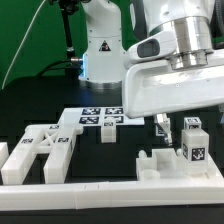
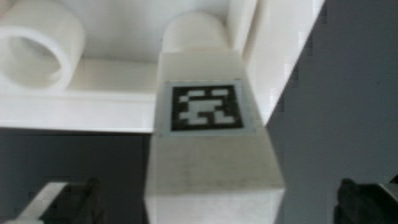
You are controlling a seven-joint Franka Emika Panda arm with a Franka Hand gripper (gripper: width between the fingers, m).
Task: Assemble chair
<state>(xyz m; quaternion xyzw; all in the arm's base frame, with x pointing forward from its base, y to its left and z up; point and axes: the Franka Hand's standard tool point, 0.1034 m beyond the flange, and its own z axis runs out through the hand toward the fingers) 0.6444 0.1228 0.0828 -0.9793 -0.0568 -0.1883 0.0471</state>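
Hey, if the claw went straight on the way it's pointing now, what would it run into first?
Most likely the tagged white chair bar, which sits centred straight ahead of the open claw. How far off it is, the pictures don't show.

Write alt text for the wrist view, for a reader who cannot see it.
A white chair bar carrying a square black-and-white tag fills the centre, seen close up. The dark fingertips of the open pincer stand either side of it without touching; a round white part shows beyond it, blurred.
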